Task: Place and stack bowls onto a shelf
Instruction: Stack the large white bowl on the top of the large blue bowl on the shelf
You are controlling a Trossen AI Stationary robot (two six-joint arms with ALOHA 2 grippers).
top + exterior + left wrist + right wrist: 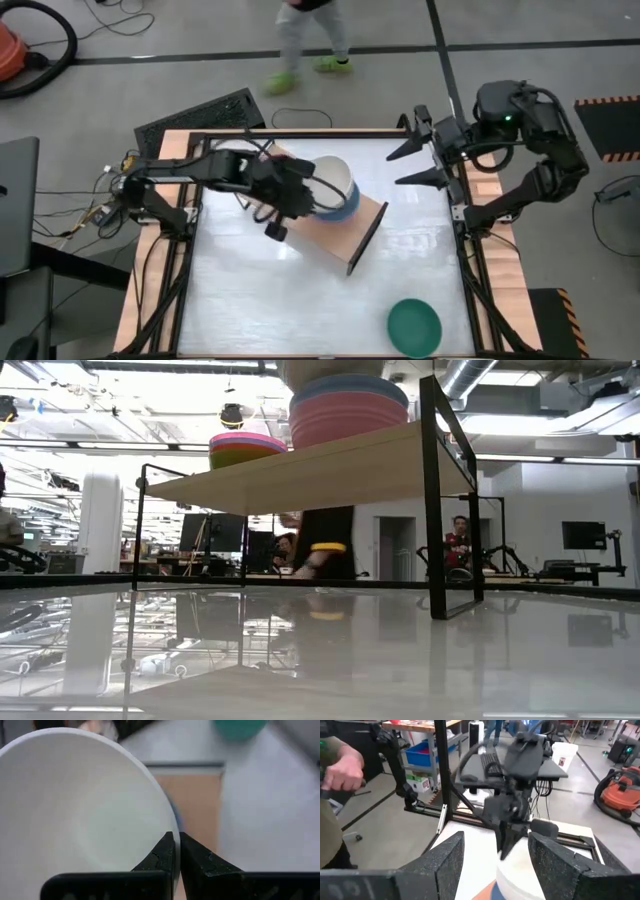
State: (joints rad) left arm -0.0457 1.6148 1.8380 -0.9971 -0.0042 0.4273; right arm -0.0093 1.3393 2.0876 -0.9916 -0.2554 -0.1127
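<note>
The light-wood shelf [355,235] stands slantwise on the white table. On it are a stack of small bowls [245,448] and a stack of larger ones, pink [345,422] with grey-blue [347,210] on top. My left gripper [312,196] is over the shelf, shut on the cream-white bowl [330,178], which is right above the grey-blue one. The dark green bowl [414,326] sits on the table near the front edge. My right gripper [410,165] is open and empty at the table's far right. My left gripper pinches the cream-white bowl's rim [172,827], one finger [162,855] inside the bowl and one [202,862] outside. The bowl is open side up over the grey-blue bowl; whether it rests on it, I cannot tell.
The shelf's black end legs [432,500] stand on the table. Bare tabletop [260,300] lies in front of the shelf. A person walks on the floor beyond the far edge [300,40], and a person's hand shows in the right wrist view [340,767].
</note>
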